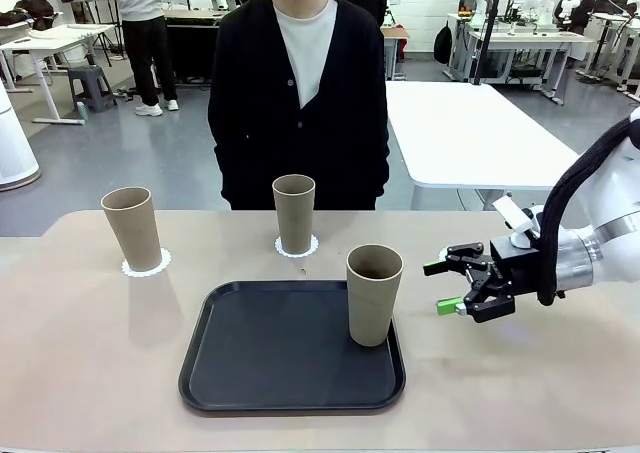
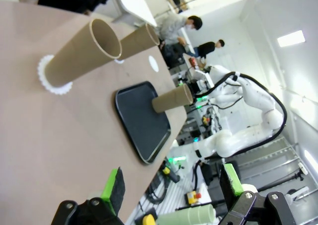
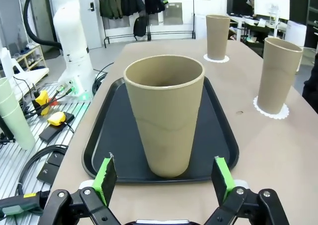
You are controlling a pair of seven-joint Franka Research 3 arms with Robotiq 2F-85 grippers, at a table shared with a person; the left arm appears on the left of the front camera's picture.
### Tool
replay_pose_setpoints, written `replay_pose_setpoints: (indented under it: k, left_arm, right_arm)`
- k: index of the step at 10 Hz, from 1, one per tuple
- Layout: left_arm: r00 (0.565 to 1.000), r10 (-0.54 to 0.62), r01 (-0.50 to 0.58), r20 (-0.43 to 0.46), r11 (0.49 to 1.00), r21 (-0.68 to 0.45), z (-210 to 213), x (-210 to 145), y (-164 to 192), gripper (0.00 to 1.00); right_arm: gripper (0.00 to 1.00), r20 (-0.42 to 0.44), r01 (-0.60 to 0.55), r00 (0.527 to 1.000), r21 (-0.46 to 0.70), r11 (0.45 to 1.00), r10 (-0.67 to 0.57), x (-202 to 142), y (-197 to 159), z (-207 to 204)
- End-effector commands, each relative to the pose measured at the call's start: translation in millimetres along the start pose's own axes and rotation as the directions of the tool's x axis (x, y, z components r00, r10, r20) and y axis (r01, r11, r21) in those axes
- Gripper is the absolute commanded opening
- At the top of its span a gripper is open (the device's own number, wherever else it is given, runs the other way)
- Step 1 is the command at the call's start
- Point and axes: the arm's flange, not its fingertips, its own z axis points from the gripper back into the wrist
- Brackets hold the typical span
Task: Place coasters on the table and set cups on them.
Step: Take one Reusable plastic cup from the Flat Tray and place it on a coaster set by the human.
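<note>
Third cup (image 1: 374, 293) on tray (image 1: 270, 373)

Three tall tapered tan cups stand upright: the left cup (image 1: 133, 229) and the middle cup (image 1: 294, 213) each on a scalloped white coaster (image 1: 147, 265) on the beige bench (image 1: 90, 373), the third cup (image 1: 373, 294) on the black tray's (image 1: 270, 353) right edge.

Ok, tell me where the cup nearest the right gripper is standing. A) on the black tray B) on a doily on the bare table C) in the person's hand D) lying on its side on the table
A: the cup stands upright at the right edge of the black tray, just ahead of the open right gripper, while the other two cups each stand on a doily on the table.
</note>
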Motion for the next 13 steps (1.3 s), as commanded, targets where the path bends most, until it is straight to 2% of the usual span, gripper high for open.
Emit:
replay_pose_setpoints:
  k: [1, 8, 13]
  left_arm:
    - [1.000, -0.006, 0.006, 0.014, 1.000, -0.002, 1.3, 1.4, -1.4, 1.00]
    - [1.000, -0.006, 0.006, 0.014, 1.000, -0.002, 1.3, 1.4, -1.4, 1.00]
    - [1.000, -0.006, 0.006, 0.014, 1.000, -0.002, 1.3, 1.4, -1.4, 1.00]
  right_arm:
    - [1.00, 0.024, 0.008, 1.000, -0.015, 1.000, -0.008, -6.0, -10.3, -14.1]
    - [1.00, -0.003, 0.025, 1.000, 0.024, 0.999, -0.025, -13.9, -21.2, -45.5]
    - [1.00, 0.004, -0.028, 1.000, 0.036, 0.999, 0.028, -11.0, -22.8, -65.9]
